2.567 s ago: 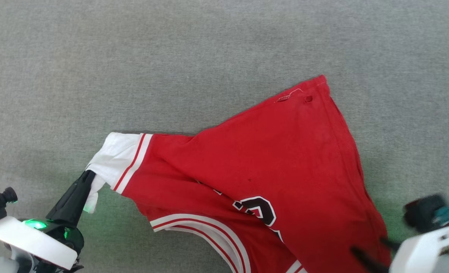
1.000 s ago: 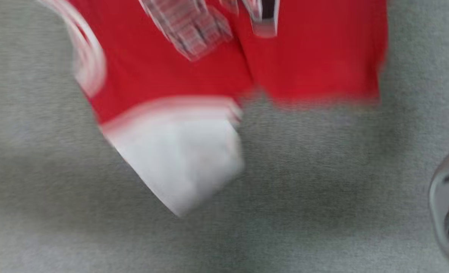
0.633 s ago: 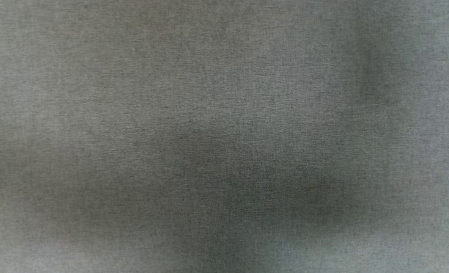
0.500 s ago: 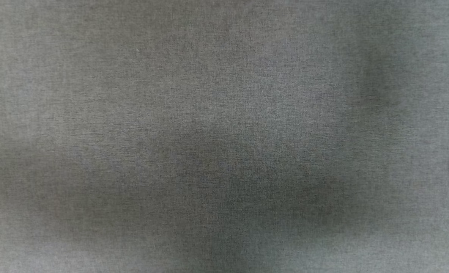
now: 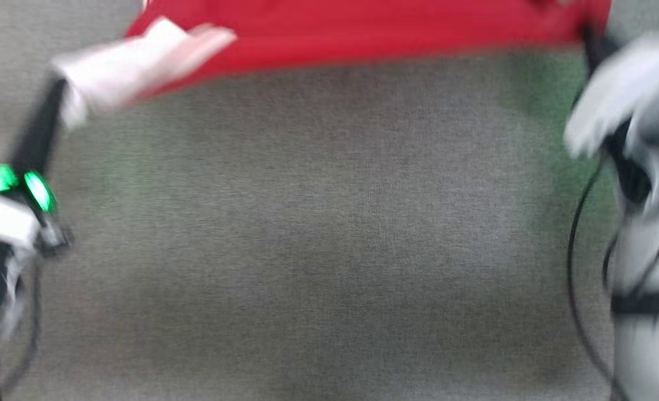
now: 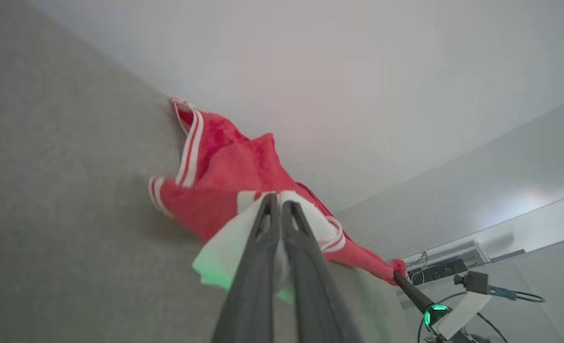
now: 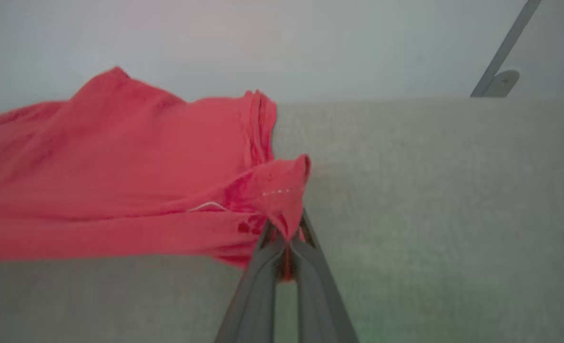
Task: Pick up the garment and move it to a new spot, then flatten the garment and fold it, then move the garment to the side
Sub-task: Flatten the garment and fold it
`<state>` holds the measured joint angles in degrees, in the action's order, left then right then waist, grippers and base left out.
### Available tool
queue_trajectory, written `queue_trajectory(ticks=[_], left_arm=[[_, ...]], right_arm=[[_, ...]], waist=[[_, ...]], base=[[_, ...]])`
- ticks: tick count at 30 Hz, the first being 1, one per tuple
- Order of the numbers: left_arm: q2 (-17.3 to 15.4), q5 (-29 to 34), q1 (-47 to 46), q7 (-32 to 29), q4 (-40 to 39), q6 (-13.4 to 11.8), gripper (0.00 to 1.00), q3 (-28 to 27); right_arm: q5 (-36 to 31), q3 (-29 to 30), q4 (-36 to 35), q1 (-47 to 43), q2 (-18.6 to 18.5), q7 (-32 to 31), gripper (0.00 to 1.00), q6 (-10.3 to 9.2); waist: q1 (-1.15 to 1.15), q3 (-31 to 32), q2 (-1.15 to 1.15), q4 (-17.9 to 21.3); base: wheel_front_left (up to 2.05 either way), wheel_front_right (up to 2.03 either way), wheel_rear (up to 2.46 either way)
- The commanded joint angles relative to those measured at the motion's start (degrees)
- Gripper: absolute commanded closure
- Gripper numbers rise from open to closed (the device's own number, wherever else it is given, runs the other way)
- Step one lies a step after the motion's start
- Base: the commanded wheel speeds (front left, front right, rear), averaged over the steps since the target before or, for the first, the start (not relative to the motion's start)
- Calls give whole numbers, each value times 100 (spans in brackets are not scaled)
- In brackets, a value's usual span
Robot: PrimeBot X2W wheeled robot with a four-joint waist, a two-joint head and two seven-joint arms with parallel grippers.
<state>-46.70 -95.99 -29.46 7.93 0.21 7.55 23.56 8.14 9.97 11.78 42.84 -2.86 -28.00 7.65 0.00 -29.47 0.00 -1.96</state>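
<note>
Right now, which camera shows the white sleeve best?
The left wrist view: the white sleeve is sharp, pinched in the left gripper. The head view shows the sleeve blurred. The right wrist view shows the red corner in the right gripper.

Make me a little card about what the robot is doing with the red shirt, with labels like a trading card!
Thing: red shirt with a white sleeve
Left claw: shut, pinching the white sleeve
Right claw: shut, pinching a red corner
Shirt shape: stretched out between the two claws
Underneath: grey fabric surface
Folded: not yet
Head view: blurry
</note>
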Motion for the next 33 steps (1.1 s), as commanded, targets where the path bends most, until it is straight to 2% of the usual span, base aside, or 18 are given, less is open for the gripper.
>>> queue_trajectory(ticks=[1,7,9,10,15,16,19,24,29,33], left_arm=[[15,65,286,37,-120,-13,100,-75],[203,300,1812,82,-910,-13,100,-257],[198,391,2239,155,-1130,-13,100,-306],[198,391,2239,155,-1130,-13,100,-306],[26,576,3228,333,-1666,-13,100,-432],[-109,671,3566,403,-1832,-13,100,-486],[-194,779,3898,539,-2032,-13,100,-573],[-355,951,3607,605,-2161,-13,100,-544],[-362,685,2596,215,-1963,-13,100,-433],[-247,438,1707,-208,-1587,-13,100,-492]], right_arm=[[43,-29,-343,-369,-14,-129,100,-30],[483,-9,-2090,-2472,-12,-937,100,-29],[650,68,-2522,-3080,-15,-1156,100,-30],[650,68,-2522,-3080,-15,-1156,100,-30],[1062,259,-3393,-4393,-13,-1483,100,-29],[1202,333,-3662,-4790,-16,-1512,100,-30],[1399,450,-3941,-5181,-16,-1449,100,-30],[1462,467,-4067,-4989,-13,-1339,100,-29],[1186,273,-3762,-3999,-16,-1508,100,-23],[1009,84,-3307,-3115,-11,-1719,100,-21]], waist=[[0,154,0,-64],[0,495,0,-158],[0,575,0,-211],[0,575,0,-211],[0,637,0,-275],[0,621,0,-283],[0,606,0,-291],[0,586,0,-330],[0,442,0,-339],[0,236,0,-303]], base=[[0,0,0],[0,0,0],[0,0,0],[0,0,0],[0,0,0],[0,0,0],[0,0,0],[0,0,0],[0,0,0],[0,0,0]])
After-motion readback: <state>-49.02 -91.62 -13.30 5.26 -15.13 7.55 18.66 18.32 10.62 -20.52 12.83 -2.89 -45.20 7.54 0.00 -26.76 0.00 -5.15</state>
